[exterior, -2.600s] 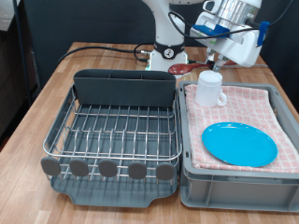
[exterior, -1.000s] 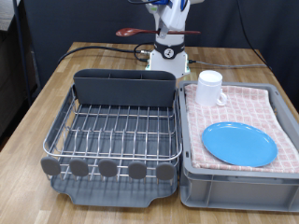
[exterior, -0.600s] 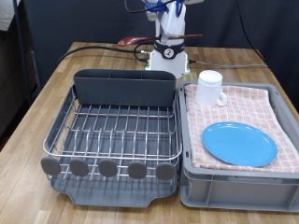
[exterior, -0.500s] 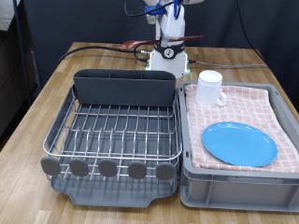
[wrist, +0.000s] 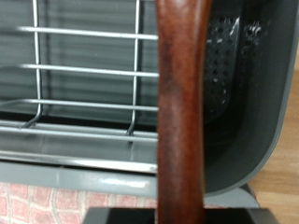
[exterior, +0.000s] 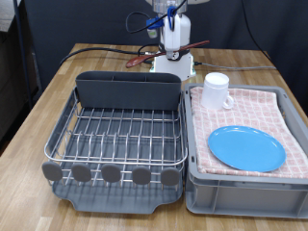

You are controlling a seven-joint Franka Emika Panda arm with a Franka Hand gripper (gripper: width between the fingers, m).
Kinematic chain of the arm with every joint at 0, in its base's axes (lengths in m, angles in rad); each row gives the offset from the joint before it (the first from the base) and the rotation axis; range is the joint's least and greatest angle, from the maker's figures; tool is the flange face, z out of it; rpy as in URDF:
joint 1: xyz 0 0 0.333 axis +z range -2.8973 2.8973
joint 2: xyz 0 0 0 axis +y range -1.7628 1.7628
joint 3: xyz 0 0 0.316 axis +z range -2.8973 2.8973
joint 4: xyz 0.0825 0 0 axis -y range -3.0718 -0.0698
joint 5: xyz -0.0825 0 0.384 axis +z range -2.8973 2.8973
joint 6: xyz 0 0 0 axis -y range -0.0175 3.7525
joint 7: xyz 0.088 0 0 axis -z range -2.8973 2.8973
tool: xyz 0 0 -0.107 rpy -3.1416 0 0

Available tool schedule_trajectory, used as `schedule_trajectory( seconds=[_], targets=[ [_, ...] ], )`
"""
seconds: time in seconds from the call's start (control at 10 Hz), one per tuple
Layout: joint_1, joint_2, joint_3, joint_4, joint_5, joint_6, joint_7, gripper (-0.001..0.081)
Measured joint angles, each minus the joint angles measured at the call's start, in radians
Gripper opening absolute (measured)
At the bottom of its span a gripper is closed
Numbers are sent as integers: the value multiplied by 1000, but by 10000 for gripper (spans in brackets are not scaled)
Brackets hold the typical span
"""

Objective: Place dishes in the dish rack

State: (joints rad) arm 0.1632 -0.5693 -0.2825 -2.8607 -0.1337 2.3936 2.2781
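Note:
My gripper (exterior: 173,29) hangs at the exterior view's top, behind the dish rack (exterior: 113,174), and is shut on the reddish-brown wooden spoon (exterior: 142,59). The spoon is held in the air, slanting down to the left above the far side of the tall grey cutlery box (exterior: 128,91). In the wrist view the spoon handle (wrist: 182,112) runs down the middle, with the wire grid (wrist: 84,75) and the perforated cutlery box (wrist: 234,84) below it. The white mug (exterior: 217,91) and the light-blue plate (exterior: 246,147) lie on the pink checked towel (exterior: 265,104).
The grey bin (exterior: 245,190) with the towel stands directly to the right of the rack. The robot base (exterior: 175,60) and black cables (exterior: 96,50) lie behind the rack on the wooden table (exterior: 38,106).
The gripper carried the spoon from above the bin's far corner leftward to behind the rack. The spoon has come lower and tilted down to the left. Mug and plate have not moved.

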Motion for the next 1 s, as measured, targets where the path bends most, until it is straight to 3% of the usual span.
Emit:
schedule_trajectory(
  seconds=[0.4, 1.0],
  targets=[
    [52, 0, -96, -2, 97, 3, -82, 94],
    [69, 8, -238, -48, 157, 43, -193, 94]
  ],
)
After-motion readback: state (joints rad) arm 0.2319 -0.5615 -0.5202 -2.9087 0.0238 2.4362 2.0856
